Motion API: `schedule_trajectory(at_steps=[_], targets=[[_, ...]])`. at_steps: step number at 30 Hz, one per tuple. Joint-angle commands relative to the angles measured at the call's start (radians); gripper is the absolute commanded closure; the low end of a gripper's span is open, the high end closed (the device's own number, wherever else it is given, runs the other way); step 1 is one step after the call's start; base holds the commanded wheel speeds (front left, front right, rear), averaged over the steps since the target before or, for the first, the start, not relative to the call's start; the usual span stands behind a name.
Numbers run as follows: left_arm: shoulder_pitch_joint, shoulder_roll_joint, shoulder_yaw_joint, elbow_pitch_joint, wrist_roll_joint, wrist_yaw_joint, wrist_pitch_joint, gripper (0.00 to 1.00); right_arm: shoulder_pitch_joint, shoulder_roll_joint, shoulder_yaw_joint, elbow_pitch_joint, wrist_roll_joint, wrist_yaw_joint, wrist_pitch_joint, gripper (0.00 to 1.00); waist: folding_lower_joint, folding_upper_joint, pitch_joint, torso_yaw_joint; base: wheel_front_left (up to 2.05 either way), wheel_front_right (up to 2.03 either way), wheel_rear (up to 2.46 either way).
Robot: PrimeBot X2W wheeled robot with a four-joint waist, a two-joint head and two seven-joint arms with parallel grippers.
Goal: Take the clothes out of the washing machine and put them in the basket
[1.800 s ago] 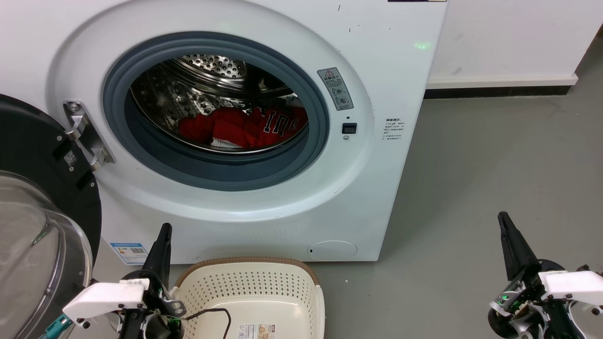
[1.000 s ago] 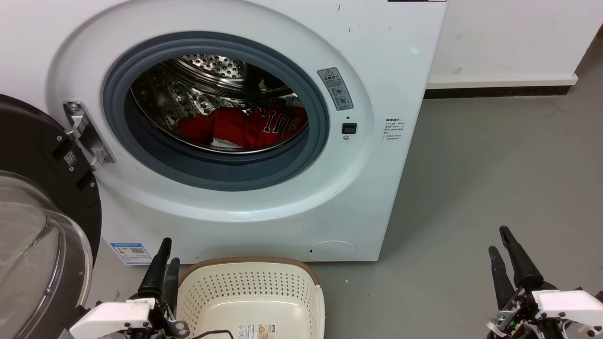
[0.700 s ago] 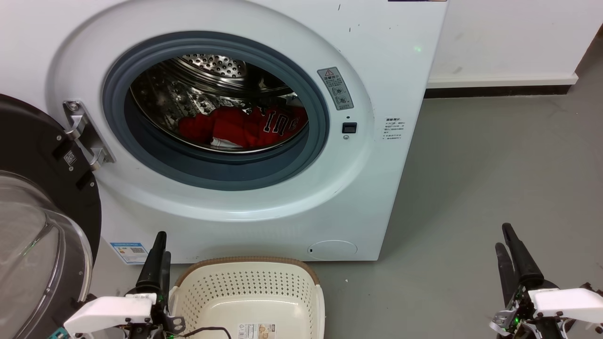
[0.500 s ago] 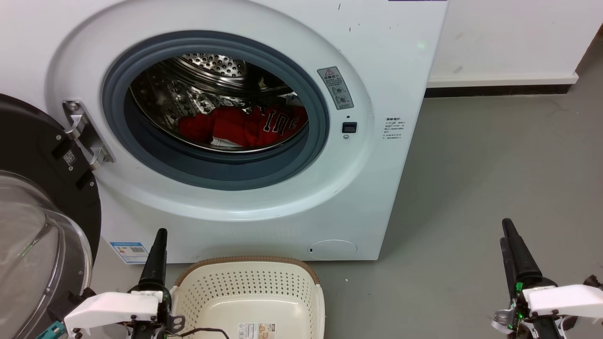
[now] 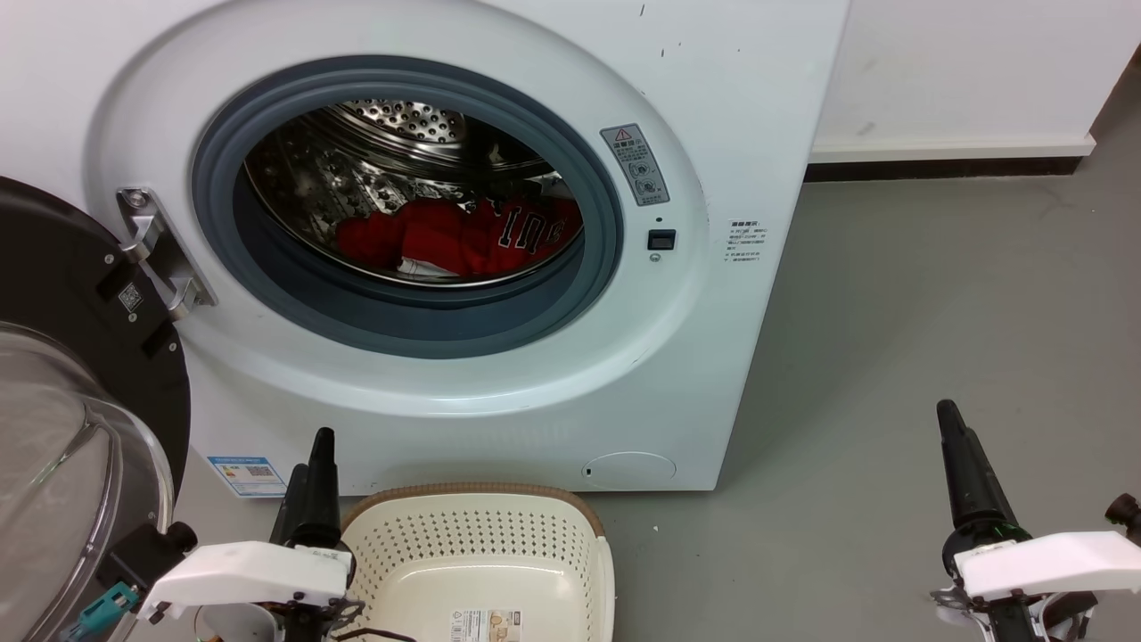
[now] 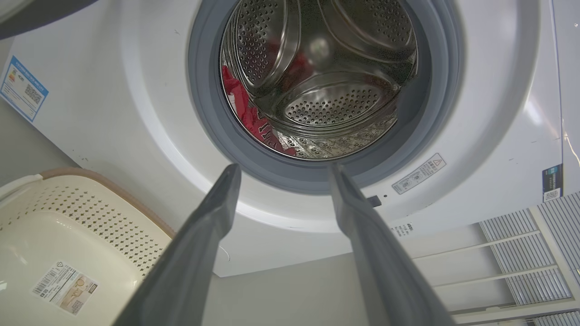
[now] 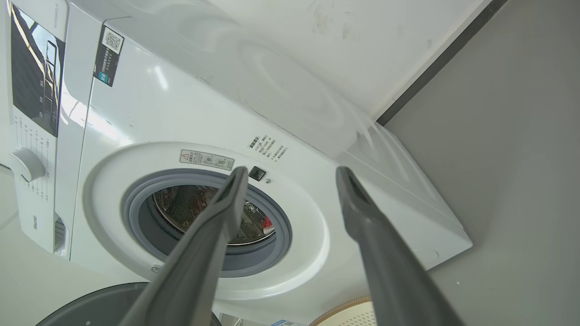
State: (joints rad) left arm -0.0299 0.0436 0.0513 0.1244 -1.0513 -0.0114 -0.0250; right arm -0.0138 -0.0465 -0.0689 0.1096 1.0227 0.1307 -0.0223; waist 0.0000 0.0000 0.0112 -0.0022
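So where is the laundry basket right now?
In the head view the basket sits on the floor at bottom centre, just in front of the washing machine, with the left gripper beside its left edge.

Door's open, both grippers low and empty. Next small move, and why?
Probably lift the left gripper forward toward the washing machine opening: the clothes lie in the drum, the basket holds none, and this gripper is open, empty and aimed at the drum.

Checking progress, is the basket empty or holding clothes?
Empty where visible: basket base bare, just its label; clothes in the drum.
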Motion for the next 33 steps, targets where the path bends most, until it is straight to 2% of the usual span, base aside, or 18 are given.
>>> schedule_trajectory(at_steps=[1,6,33], targets=[[-0.005,0.004,-0.007,-0.028,0.058,0.012,-0.014,0.0,-0.001,-0.005,0.005,-0.032,-0.058,0.0,-0.015,0.0,0.0,0.0,0.001,0.0,0.0,0.0,0.0],[0.002,0.004,-0.022,-0.043,0.155,0.03,-0.033,0.0,0.008,-0.005,0.013,-0.052,-0.149,0.0,-0.033,0.0,0.0,0.0,0.002,0.0,0.0,0.0,0.0],[0.031,0.041,-0.113,-0.13,0.518,0.105,-0.114,0.0,0.052,-0.005,0.048,-0.151,-0.565,0.0,-0.115,0.0,0.0,0.0,0.004,-0.003,0.0,0.0,0.0]])
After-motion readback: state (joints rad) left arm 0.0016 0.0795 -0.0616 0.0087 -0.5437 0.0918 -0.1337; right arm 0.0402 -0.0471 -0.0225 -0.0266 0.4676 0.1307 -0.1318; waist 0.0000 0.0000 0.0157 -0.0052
